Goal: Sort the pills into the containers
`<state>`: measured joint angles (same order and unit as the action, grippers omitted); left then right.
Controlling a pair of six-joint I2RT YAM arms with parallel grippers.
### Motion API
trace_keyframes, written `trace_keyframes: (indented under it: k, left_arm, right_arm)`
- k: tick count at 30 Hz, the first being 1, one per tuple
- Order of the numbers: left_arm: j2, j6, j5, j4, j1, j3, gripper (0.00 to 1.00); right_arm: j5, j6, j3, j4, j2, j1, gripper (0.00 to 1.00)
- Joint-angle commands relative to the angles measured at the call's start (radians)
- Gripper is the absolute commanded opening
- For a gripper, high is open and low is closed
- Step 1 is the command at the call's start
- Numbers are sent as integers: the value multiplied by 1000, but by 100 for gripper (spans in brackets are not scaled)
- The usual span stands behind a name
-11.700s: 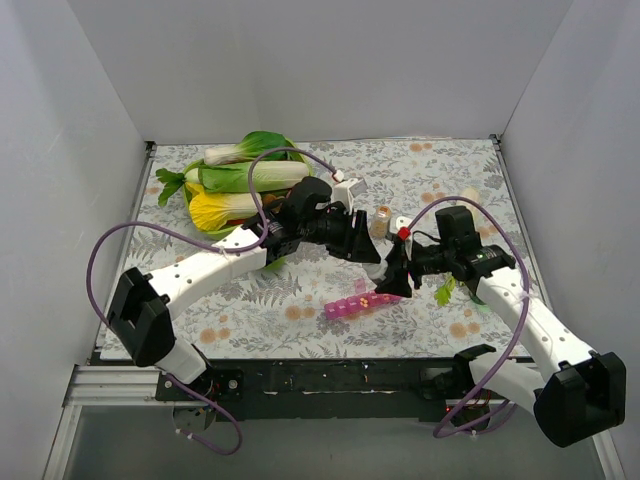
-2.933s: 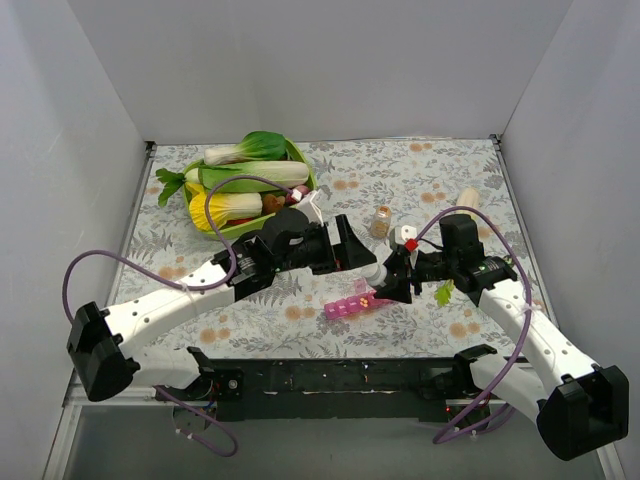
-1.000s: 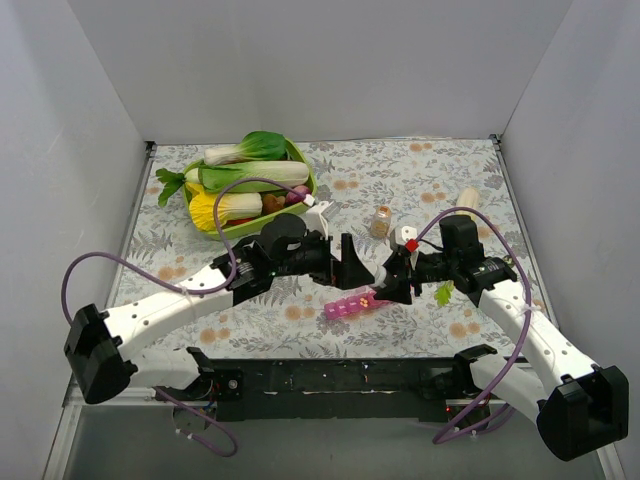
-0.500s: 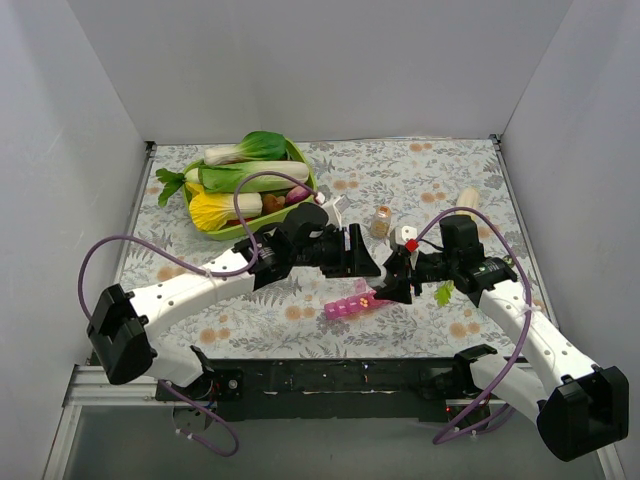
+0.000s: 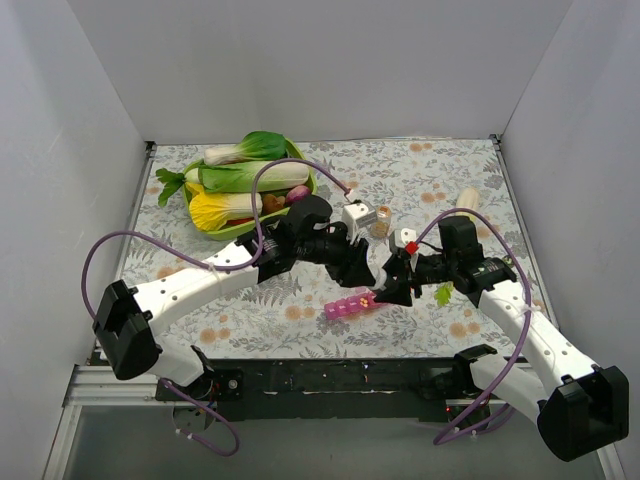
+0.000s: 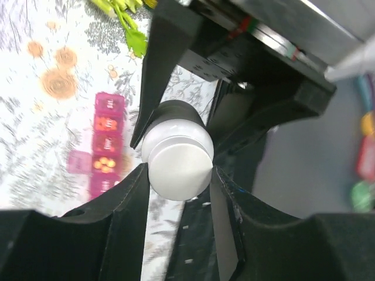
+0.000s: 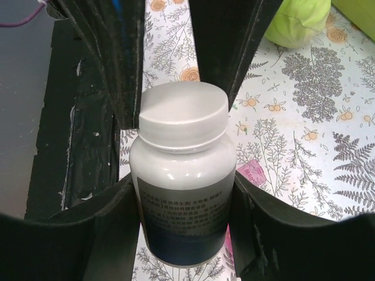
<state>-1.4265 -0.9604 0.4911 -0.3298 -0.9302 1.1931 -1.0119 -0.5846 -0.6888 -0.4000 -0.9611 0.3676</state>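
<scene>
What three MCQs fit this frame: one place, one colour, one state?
1. The pink pill organiser lies:
A) at the far left corner
B) mid-table, by the right gripper
C) at the far right corner

2. The cap of the bottle is:
A) white
B) red
C) green

3. The right gripper is:
A) open
B) out of view
C) shut on the bottle

B: the top view shows it there.
A: both wrist views show a white cap.
C: its jaws press the bottle's sides.

Pink translucent pill organiser (image 5: 347, 304) lying flat, 6 o'clock in top view, axis 8–2 o'clock; orange pills (image 6: 105, 164) in two compartments
</scene>
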Motion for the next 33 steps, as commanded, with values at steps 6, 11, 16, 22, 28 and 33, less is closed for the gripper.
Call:
trace_keyframes:
  k: [6,11,16,22,28,33]
  left_arm:
    - [-3,500,37,-106,13,50,71]
    - [107,346,38,9,45,-9,98]
    - [237,94,29,98,82,-98,98]
    - [227,-432,24,133,108,-142,98]
    - [178,-606,-138,89,48,-109,98]
    - [65,-592,-235,-52,13,-3,93]
  right_arm:
    - [-31,2,-6,29,15,-6,1]
    - [-39,-1,-6,29,12,-6,1]
    - [-37,-1,-9,29,10,-4,1]
    - [-31,0,-8,29,13,-4,1]
    - [-28,0,-9,32,12,-4,1]
    - [-25,2,-8,32,15,-4,1]
